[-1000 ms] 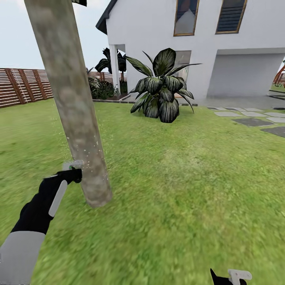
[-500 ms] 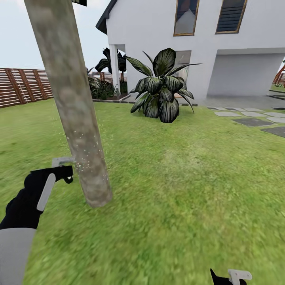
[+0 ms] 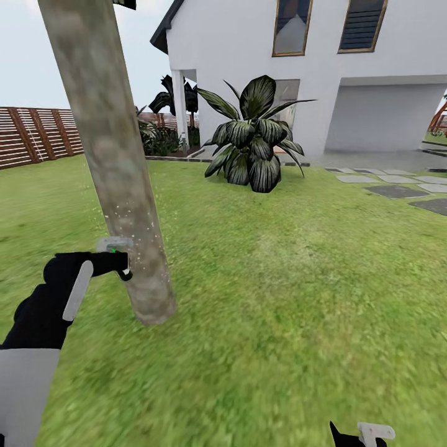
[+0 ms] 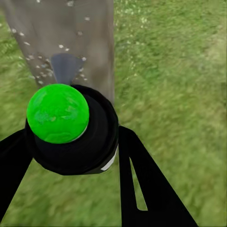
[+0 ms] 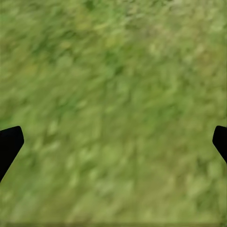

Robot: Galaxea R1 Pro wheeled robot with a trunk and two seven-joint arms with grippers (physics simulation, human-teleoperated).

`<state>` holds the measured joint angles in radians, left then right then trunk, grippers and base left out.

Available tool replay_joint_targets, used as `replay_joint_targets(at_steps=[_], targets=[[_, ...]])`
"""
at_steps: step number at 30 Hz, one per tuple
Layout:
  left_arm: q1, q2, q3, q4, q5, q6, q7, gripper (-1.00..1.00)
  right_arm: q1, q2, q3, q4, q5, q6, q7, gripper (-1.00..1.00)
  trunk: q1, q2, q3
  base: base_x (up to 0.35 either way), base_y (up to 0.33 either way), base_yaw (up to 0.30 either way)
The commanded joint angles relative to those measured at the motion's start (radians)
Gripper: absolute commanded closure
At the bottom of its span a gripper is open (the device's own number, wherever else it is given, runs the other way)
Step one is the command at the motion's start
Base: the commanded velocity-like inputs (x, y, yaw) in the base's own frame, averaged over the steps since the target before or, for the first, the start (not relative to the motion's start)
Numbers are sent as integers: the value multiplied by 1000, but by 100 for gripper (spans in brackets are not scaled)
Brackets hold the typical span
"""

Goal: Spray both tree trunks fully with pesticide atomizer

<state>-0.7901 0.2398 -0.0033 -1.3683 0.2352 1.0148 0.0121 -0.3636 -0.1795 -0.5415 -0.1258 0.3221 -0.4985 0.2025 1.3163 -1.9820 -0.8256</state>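
The left gripper is clamped on the pesticide atomizer, holding it up against the lower stretch of a tree trunk in the garden. In the left wrist view the atomizer is a dark round body topped by a bright green ball, seated between the black fingers, with the trunk's mottled grey-brown bark just beyond it. A scatter of tiny white pesticide specks dots the bark at and above the gripper's height, and shows again close up around the nozzle. From the head camera the trunk leans across the frame's left, rooted in the lawn just beside the black-and-grey left arm.

The right gripper hangs low at the bottom edge of the head view, well apart from the tree; its wrist camera looks down on bare grass, the two dark fingertips spread wide with nothing between them.

Beyond the trunk stand a broad-leaved dark plant, a white house, grey paving slabs and a brown slatted fence.
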Motion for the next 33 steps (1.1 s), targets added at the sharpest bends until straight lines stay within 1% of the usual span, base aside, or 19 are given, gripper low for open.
replay_joint_targets(at_steps=[1,3,6,7,9,10,12,13,14,15,17,18,21,23,27,28,30,31,33], targets=[[0,2,8,0,7,0,-1,100,0,0,0,0,0,0,0,-100,0,0,0,0,0,0],[-1,-4,-1,-2,6,2,-1,100,0,0,0,0,0,0,0,-100,0,0,0,0,0,0],[-24,-13,-41,-3,8,3,-2,100,0,0,0,0,0,0,0,-100,0,0,0,0,0,0],[-36,-18,-47,-3,8,3,-2,100,0,0,0,0,0,0,0,-100,0,0,0,0,0,0],[-66,-38,-52,-3,9,5,-1,100,0,0,0,0,0,0,0,-100,0,0,0,0,0,0],[-70,-38,-52,-3,9,5,-1,100,0,0,0,0,0,0,0,-100,0,0,0,0,0,0],[-73,-30,-41,-3,15,5,-1,100,0,0,0,0,0,0,0,-100,0,0,0,0,0,0],[-74,-26,-22,-3,23,5,-1,100,0,0,0,0,0,0,0,-100,0,0,0,0,0,0],[-75,-23,4,-3,25,5,-1,100,0,0,0,0,0,0,0,-100,0,0,0,0,0,0],[-74,-20,56,-3,28,5,-2,100,0,0,0,0,0,0,0,-100,0,0,0,0,0,0],[-76,-24,62,-4,28,5,-1,100,0,0,0,0,0,0,0,-100,0,0,0,0,0,0],[-96,-34,62,-4,28,5,-1,100,0,0,0,0,0,0,0,-100,0,0,0,0,0,0],[-144,-70,39,-2,24,5,-1,100,0,0,0,0,0,0,0,-100,0,0,0,0,0,0],[-160,-76,32,-2,23,5,-1,100,0,0,0,0,0,0,0,-100,0,0,0,0,0,0],[-148,-68,26,-1,20,5,-1,100,0,0,0,0,0,0,0,-100,0,0,0,0,0,0],[-121,-67,25,1,18,1,-1,100,0,0,0,0,0,0,0,-100,0,0,0,0,0,0],[-40,-67,23,4,16,-7,-3,100,0,0,0,0,0,0,0,-100,0,0,0,0,0,0],[-26,-67,22,6,15,-8,-3,100,0,0,0,0,0,0,0,-100,0,0,0,0,0,0],[29,-67,23,11,15,-12,-3,100,0,0,0,0,0,0,0,-100,0,0,0,0,0,0]])
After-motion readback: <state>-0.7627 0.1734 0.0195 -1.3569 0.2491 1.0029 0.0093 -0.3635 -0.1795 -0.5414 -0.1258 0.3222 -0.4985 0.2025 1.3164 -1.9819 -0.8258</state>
